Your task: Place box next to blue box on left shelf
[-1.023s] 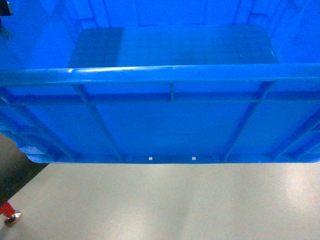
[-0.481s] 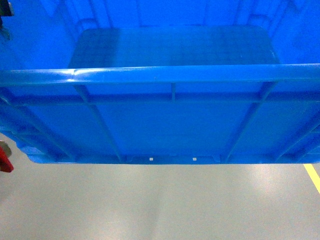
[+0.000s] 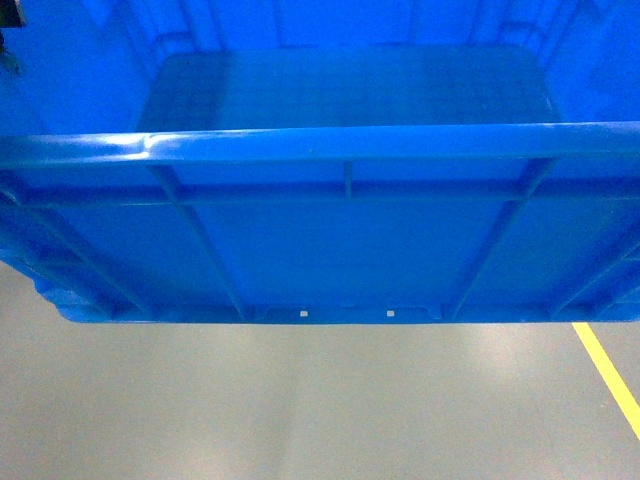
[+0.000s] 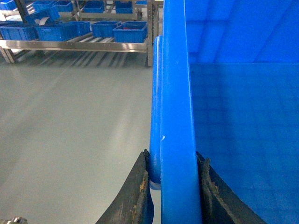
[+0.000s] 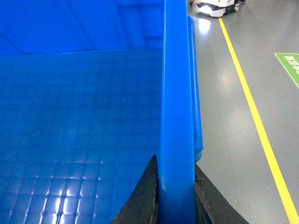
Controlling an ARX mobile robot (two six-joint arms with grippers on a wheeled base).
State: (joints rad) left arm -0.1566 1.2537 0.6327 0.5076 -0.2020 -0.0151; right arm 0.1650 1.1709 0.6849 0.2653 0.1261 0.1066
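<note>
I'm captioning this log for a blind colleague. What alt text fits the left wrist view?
The left gripper clamps the thick side rim of the box, a bright-blue crate with a grid-patterned empty floor. Beyond a glossy grey floor, a metal rack holds several smaller blue bins.

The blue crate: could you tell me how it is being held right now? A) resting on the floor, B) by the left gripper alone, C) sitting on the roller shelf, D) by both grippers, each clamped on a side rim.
D: the left gripper pinches one rim of the blue crate and the right gripper the opposite rim, above the floor.
</note>
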